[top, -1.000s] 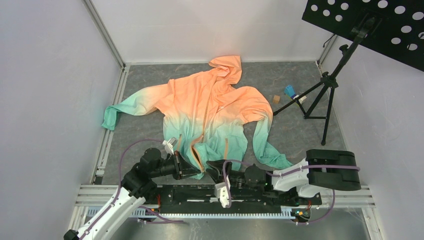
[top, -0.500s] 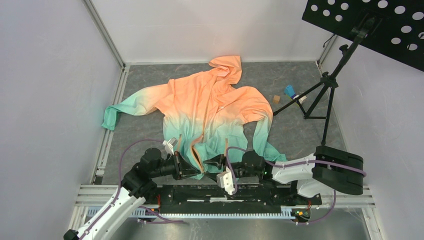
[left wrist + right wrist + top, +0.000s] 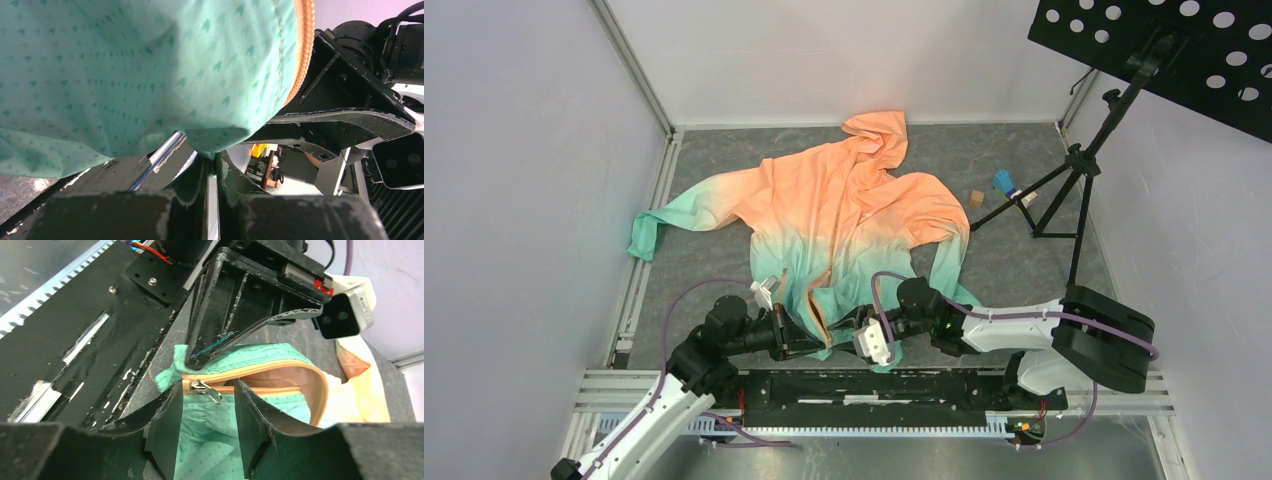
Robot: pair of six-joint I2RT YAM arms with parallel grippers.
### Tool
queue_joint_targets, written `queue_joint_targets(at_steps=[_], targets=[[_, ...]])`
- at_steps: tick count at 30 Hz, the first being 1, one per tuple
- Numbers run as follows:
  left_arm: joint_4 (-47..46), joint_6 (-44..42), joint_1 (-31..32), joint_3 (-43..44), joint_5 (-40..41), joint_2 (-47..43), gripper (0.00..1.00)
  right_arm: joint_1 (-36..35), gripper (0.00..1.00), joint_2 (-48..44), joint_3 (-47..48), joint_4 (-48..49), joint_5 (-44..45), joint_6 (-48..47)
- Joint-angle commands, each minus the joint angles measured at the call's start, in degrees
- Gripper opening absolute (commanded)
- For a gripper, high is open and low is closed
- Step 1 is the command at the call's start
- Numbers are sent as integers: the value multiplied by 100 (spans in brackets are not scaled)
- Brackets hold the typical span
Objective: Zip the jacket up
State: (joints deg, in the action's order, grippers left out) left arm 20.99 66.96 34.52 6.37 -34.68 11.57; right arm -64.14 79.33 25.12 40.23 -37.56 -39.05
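The left pincer [image 3: 212, 165] pinches shut on the hem [image 3: 150, 100] of the thin orange and mint green hooded jacket [image 3: 844, 220], spread beyond on the grey worktop [image 3: 724, 150]. The right pincer [image 3: 206, 412] is open around the small metal zip pull [image 3: 202, 386]. If it shuts crooked, it could grab cloth instead.

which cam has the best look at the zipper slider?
Right wrist: the zipper slider sits sharp between the fingers of the open right gripper. Left wrist shows only jacket hem and orange zipper tape. Top external: too small to make out.

Left fingers [image 3: 186, 194] together, right fingers [image 3: 167, 432] apart.
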Motion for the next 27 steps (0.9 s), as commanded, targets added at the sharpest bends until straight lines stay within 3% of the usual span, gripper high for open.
queue_joint_targets(at_steps=[1,7,27], targets=[[28,-259,11,189,-180,12,2,67,48,-30,187,-270,-409,-36],[28,-293,11,233,-179,74,2,129,47,51,242,-267,-375,-46],[27,-306,10,251,-211,64,2,147,30,240,397,-293,-340,-121]])
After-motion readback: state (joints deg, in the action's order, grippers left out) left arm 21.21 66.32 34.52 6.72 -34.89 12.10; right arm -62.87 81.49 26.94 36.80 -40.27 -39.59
